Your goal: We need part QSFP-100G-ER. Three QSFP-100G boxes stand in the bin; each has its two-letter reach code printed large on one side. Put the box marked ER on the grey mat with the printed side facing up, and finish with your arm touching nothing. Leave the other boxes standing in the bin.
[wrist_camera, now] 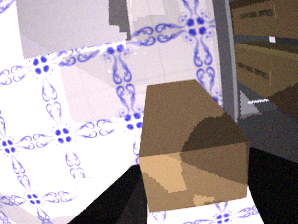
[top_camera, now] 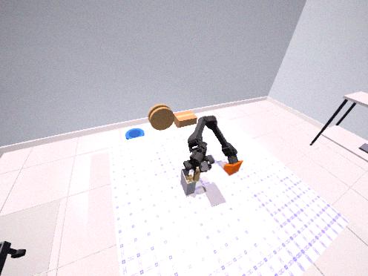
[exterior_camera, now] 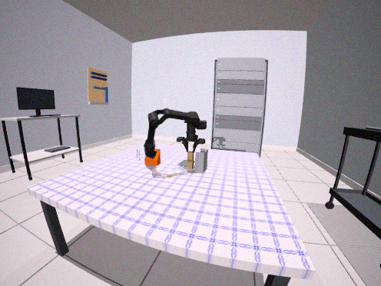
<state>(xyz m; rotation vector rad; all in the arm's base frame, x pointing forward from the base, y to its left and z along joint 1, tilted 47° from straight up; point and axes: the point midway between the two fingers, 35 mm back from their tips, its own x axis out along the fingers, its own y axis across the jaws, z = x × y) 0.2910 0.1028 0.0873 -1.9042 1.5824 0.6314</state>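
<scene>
Black-fingered; clamping one brown box (top_camera: pixel 196 174) (exterior_camera: pixel 190 161) (wrist_camera: pixel 192 120) upright with the gripper (top_camera: pixel 196 169) (exterior_camera: pixel 190 149) (wrist_camera: pixel 194 167), just outside the grey bin (top_camera: pixel 184 182) (exterior_camera: pixel 200 162) (wrist_camera: pixel 228 65). Located near, but off, the grey mat (top_camera: pixel 215 195) (wrist_camera: pixel 67 25). Cannot read reach code.

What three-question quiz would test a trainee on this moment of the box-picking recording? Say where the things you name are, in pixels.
1. True or false: the hand (top_camera: pixel 196 171) (exterior_camera: pixel 191 151) (wrist_camera: pixel 194 167) is shut on a cardboard box (top_camera: pixel 196 174) (exterior_camera: pixel 190 160) (wrist_camera: pixel 194 177) outside the bin (top_camera: pixel 188 187) (exterior_camera: pixel 201 161) (wrist_camera: pixel 228 60).

2. Multiple choice: how does that box stand?
A) flat on the grey mat (top_camera: pixel 215 194) (wrist_camera: pixel 65 25)
B) upright beside the bin
C) upside down in the blue ring-shaped thing (top_camera: pixel 127 134)

3. Fill in the blank: the arm's base sits at an ______-coloured block (top_camera: pixel 233 168) (exterior_camera: pixel 153 160).

Key: 1 true; 2 B; 3 orange
</scene>
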